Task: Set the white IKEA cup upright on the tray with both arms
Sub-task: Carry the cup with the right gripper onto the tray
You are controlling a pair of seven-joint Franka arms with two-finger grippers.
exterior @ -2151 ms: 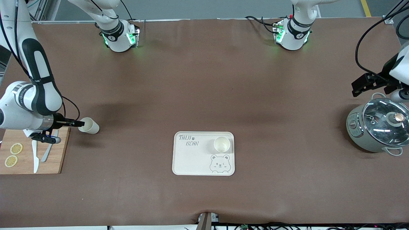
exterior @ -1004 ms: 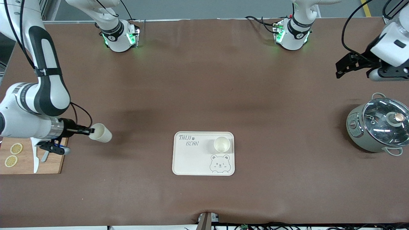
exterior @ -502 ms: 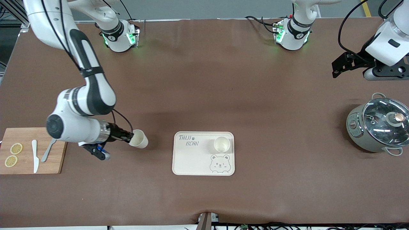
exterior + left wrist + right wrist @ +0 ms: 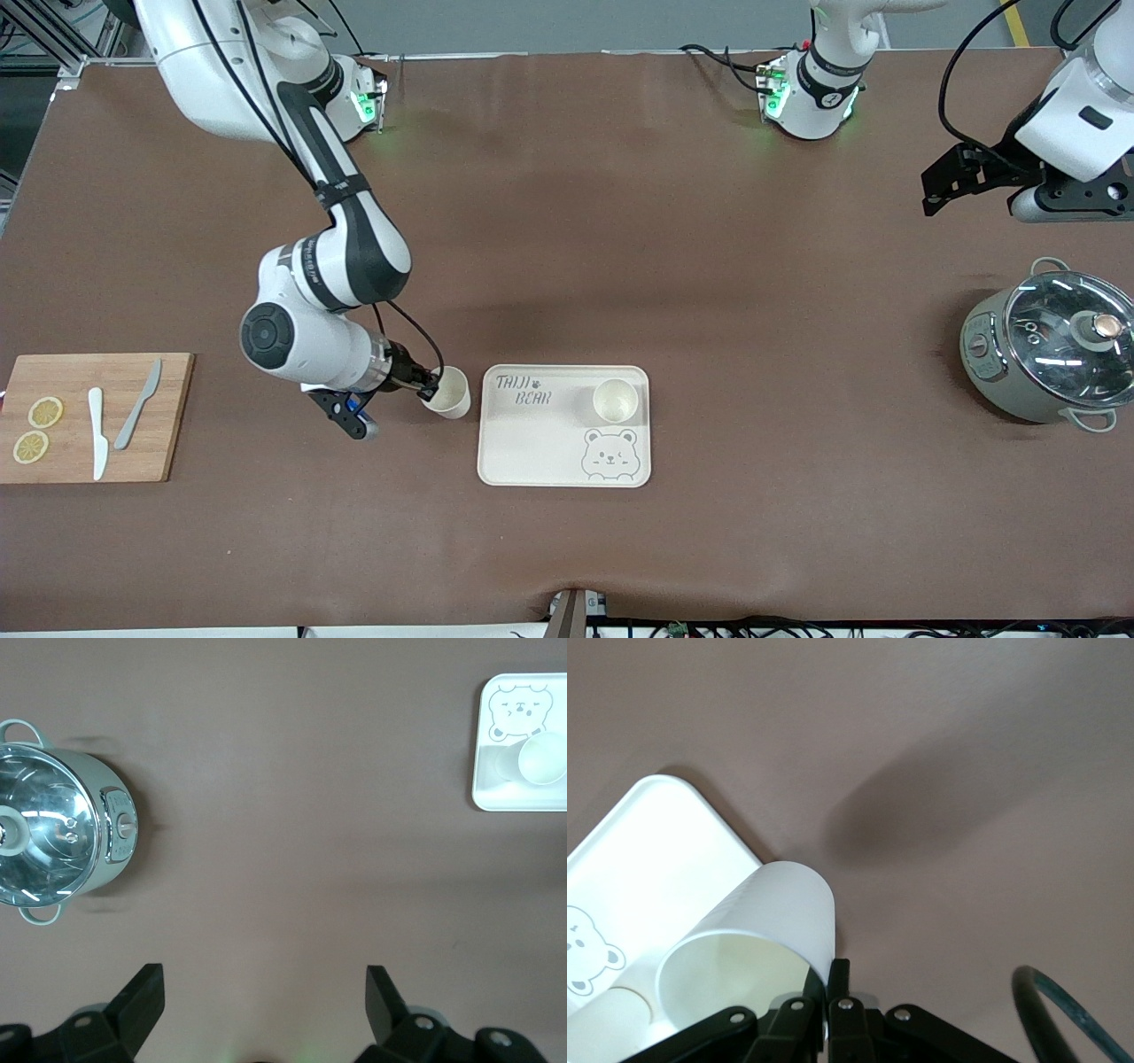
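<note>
Right tool [image 4: 431, 389], fingertips half hidden in front view, pinches the white cup's [image 4: 449, 392] rim, tilted over the surface [image 4: 567, 221] just beside the tray [image 4: 532, 443], where a second cup [image 4: 615, 400] stands upright, while the left tool [image 4: 264, 992], waiting near the pot [image 4: 1045, 354], shows spread only in its wrist view.

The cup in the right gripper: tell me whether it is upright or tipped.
Tipped. The held cup leans from the right gripper, which pinches its rim, just short of the tray; the cup on the tray stands upright.
</note>
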